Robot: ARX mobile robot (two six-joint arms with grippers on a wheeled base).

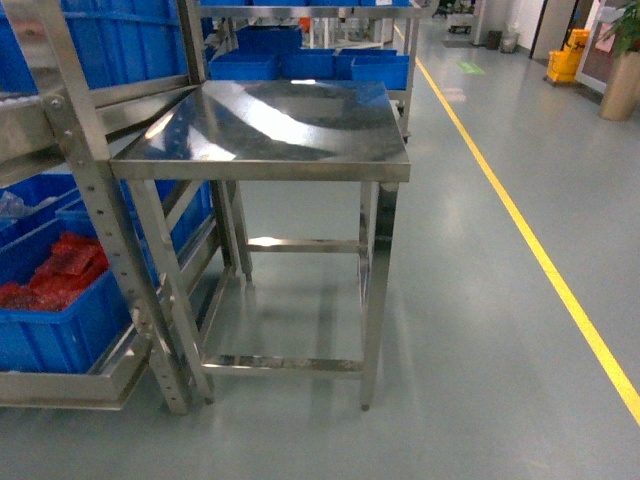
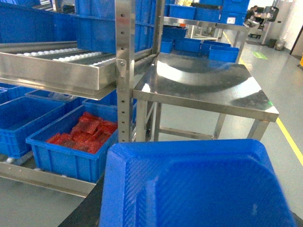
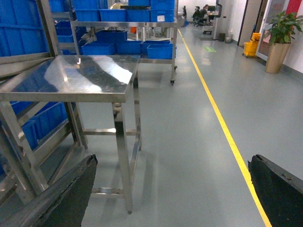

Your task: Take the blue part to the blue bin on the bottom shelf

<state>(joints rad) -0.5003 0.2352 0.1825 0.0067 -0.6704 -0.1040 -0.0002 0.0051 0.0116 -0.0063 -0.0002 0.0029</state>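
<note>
Two dark fingers of the right gripper are seen spread wide at 7 and 5 o'clock, with nothing held between them. The blue part is seen filling the left wrist view from 5 to 7 o'clock. The left gripper's fingers are hidden, so its grip cannot be told. Another blue bin stands on the bottom shelf at 9 o'clock, just beside a crate of red bags.
</note>
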